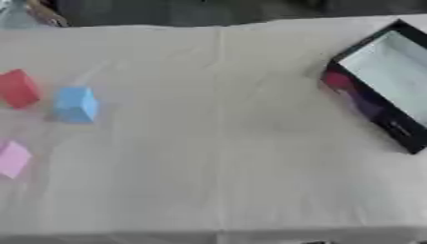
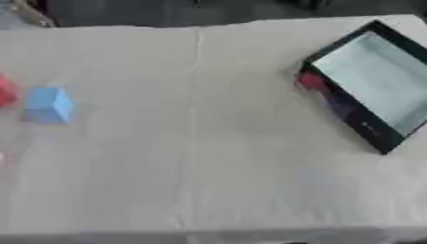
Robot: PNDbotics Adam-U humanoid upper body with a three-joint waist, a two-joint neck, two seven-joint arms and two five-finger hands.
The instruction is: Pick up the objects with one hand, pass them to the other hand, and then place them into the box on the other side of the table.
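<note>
Blocks, three in number, are lying on the left side of the table (image 1: 217, 157), none of them touching another. Item one, a red block (image 1: 18, 89), is sitting far left, at the picture's edge. Item two, a blue block (image 1: 76, 105), is resting just beside it on the right and slightly nearer the camera. Item three, a pink block (image 1: 13, 159), is lying nearer the front edge, below the red one, partly cut off by the left border in the left eye view and almost wholly cut off in the right eye view. Box (image 2: 367, 86): dark-walled with a pale inside, standing open and turned askew on the far right of the table, well apart from the blocks; its near outer wall is showing reddish and purple print, too blurred to read. Table covering: a pale beige cloth with a faint crease running front to back through the middle. Robot hands: neither one is showing in either view, so their state cannot be told.
</note>
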